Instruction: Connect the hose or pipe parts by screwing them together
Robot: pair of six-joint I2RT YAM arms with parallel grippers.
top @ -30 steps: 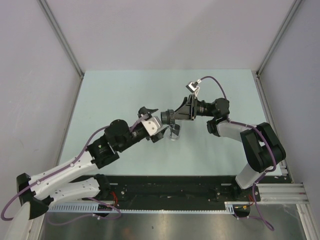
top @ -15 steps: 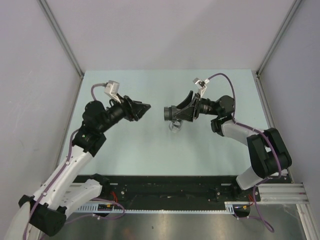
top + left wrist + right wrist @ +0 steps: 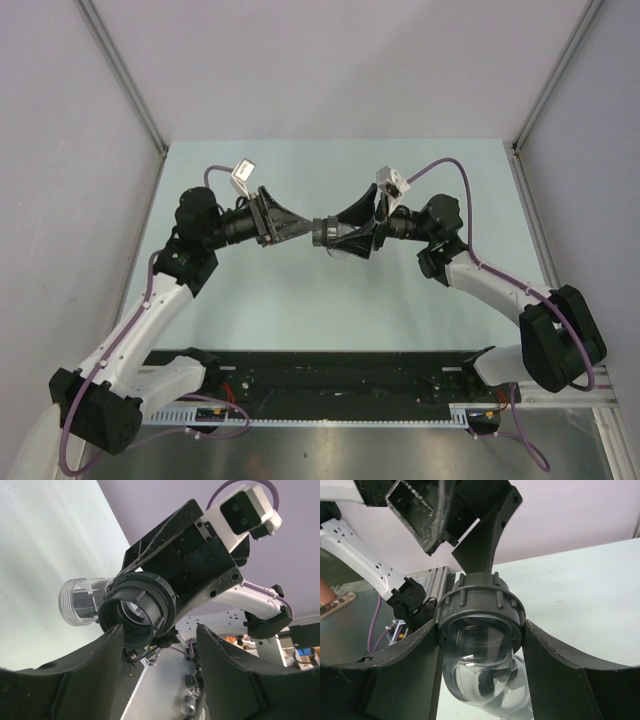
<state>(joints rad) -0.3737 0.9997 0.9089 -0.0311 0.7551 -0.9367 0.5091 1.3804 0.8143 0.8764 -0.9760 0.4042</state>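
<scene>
A dark grey ribbed ring nut point(image 3: 480, 605) sits on a clear elbow pipe point(image 3: 485, 680). My right gripper point(image 3: 480, 625) is shut on the nut, one finger on each side. It holds the part above the table's middle point(image 3: 325, 236). In the left wrist view the nut's open threaded mouth point(image 3: 137, 611) faces me, and the elbow's ribbed silvery end point(image 3: 77, 601) sticks out to the left. My left gripper point(image 3: 159, 630) is open with the nut's rim between its fingers. Its left fingertip point(image 3: 112, 632) reaches the nut's lower rim. From above, the left gripper point(image 3: 300, 228) points at the nut.
The pale green table point(image 3: 250, 300) lies below both grippers, with grey walls on three sides. A black base rail point(image 3: 350, 375) and an aluminium frame point(image 3: 560, 385) run along the near edge.
My left arm drew back to the left, then swung in again, so its tip now meets the nut. My right gripper shifted slightly left and turned with the part still in it.
</scene>
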